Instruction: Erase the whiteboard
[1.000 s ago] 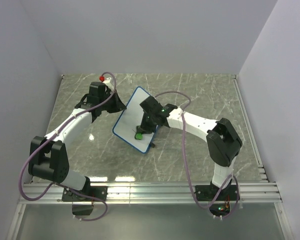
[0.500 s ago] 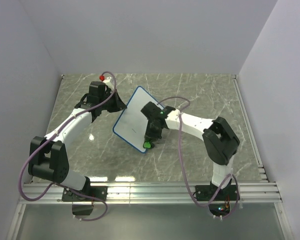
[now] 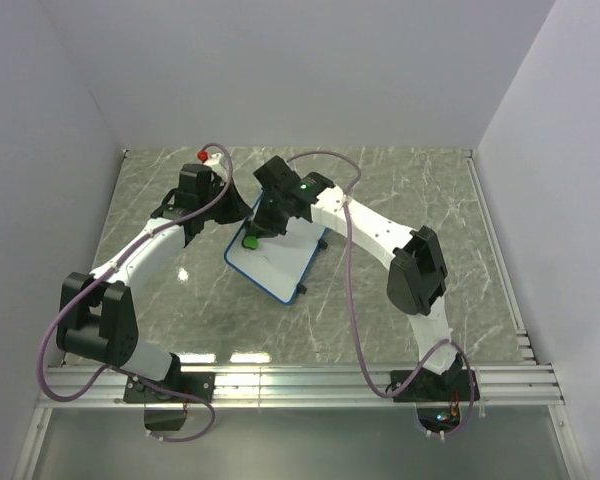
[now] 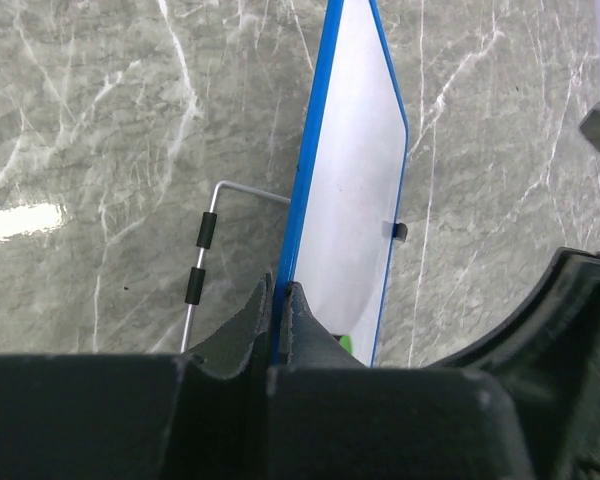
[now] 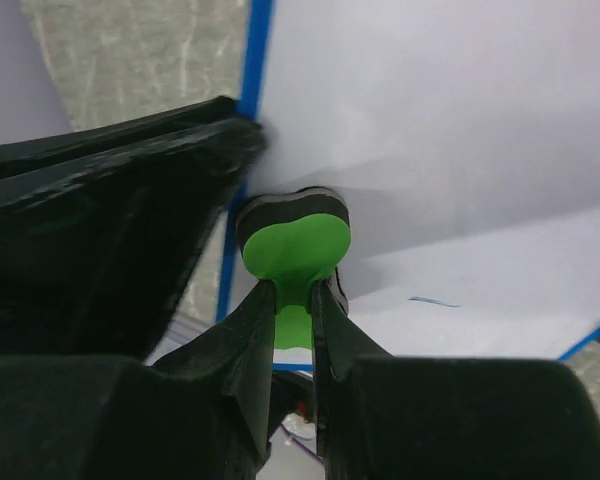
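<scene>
From above, we see a grey-green marbled table [image 3: 410, 200] closed in by plain white walls [image 3: 310, 70] on three sides, with aluminium rails [image 3: 320, 380] along its near edge. We count two arms, two purple cables [image 3: 355, 300], one whiteboard [image 3: 280, 262] and one green eraser [image 3: 249, 241]. The whiteboard sits between the two end effectors. The left end effector [image 3: 242, 212] meets its far-left edge. The right end effector [image 3: 252, 236] is over the board face with the eraser at its tips. A small red knob [image 3: 202, 156] sits just behind the left end effector.

In the left wrist view, the left end effector [image 4: 278, 298] is clamped on the blue rim of the whiteboard [image 4: 350, 170], which runs straight ahead of the fingers, seen nearly edge-on. To the left of the fingers lies one wire stand [image 4: 220, 200] bearing two black sleeves [image 4: 207, 230]. One small black clip [image 4: 401, 230] sits on the board's right rim. The marbled table [image 4: 100, 110] shows white veins and a bright glare patch.

In the right wrist view, the right end effector [image 5: 293, 305] is closed on the eraser [image 5: 295, 248], whose rounded head is pressed against the white face of the whiteboard [image 5: 430, 110] just ahead. To the right of the fingers we count one short bluish mark [image 5: 435, 300], too small to read.
</scene>
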